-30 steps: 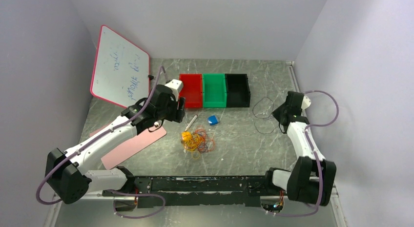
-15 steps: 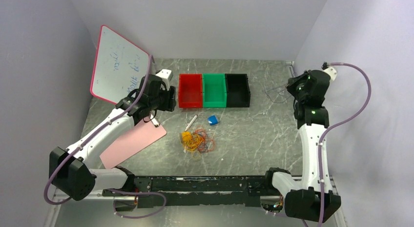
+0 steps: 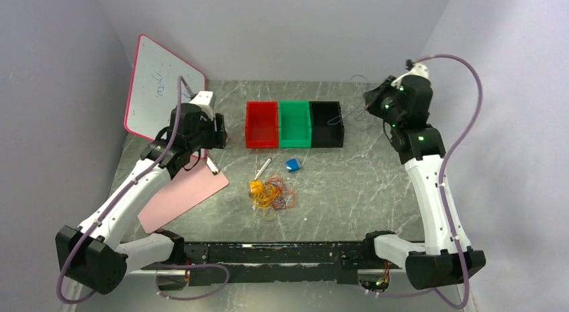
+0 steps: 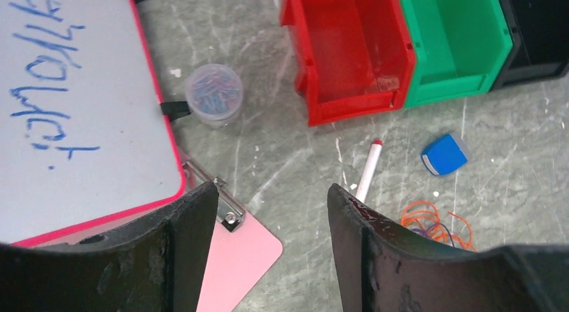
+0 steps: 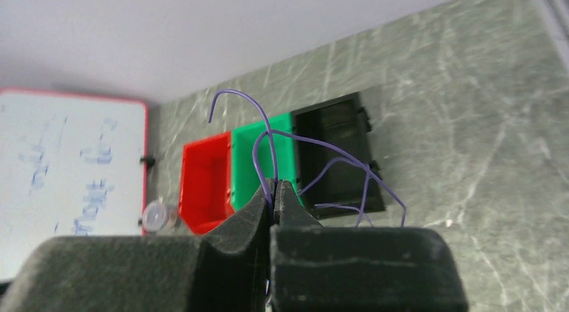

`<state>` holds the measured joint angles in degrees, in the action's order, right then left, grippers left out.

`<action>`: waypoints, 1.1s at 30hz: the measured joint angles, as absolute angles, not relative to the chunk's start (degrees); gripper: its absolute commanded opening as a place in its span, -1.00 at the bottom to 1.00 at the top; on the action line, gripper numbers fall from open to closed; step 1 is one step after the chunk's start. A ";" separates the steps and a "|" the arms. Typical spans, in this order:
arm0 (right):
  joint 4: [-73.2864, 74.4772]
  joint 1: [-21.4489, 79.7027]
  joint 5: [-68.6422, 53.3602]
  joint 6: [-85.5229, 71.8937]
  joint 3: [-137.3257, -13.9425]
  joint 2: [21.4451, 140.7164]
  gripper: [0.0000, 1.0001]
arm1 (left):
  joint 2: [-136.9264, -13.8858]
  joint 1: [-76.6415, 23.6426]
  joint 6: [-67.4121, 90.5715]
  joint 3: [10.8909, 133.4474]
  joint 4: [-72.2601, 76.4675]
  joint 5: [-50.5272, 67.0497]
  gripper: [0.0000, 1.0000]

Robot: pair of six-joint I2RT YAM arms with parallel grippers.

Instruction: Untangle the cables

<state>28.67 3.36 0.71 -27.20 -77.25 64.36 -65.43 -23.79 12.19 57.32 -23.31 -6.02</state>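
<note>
While the right arm's fingers (image 5: 275, 186) are pressed tight on a thin dark purple wire (image 5: 268, 134), its free loops spring out around the fingertips. In the top view this pair is to the right of the green plastic bin (image 3: 295, 124), past the black plastic bin (image 3: 327, 124) that stands against it. The strand is too fine to follow there.

A tangled bunch of orange, yellow and dark wire loops (image 3: 272, 193) lies on the grey marbled tabletop (image 3: 349, 191) nearer the arm bases than the green bin, a little to its left. Between bunch and bin lie a white marker with a red cap (image 4: 368, 171) and a small blue block (image 4: 445, 154).

The left arm's fingers (image 4: 191, 218) are spread wide and hold nothing. They are left of the green bin, beyond the red plastic bin (image 4: 345, 50). A pink clipboard (image 4: 235, 251) and a red-framed whiteboard (image 4: 74, 111) are in its view.
</note>
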 measured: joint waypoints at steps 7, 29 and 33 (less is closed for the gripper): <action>29.06 14.66 4.47 -23.49 -78.65 66.96 -1.00 | -63.55 -19.07 14.63 54.89 -23.81 -6.24 0.27; 32.01 16.08 13.78 -17.21 -79.68 71.37 -1.00 | -63.70 -18.57 18.87 54.48 -29.36 -7.75 0.20; 31.35 16.08 13.67 -16.19 -79.66 71.20 -1.00 | -63.68 -18.57 18.70 54.48 -28.34 -7.75 0.20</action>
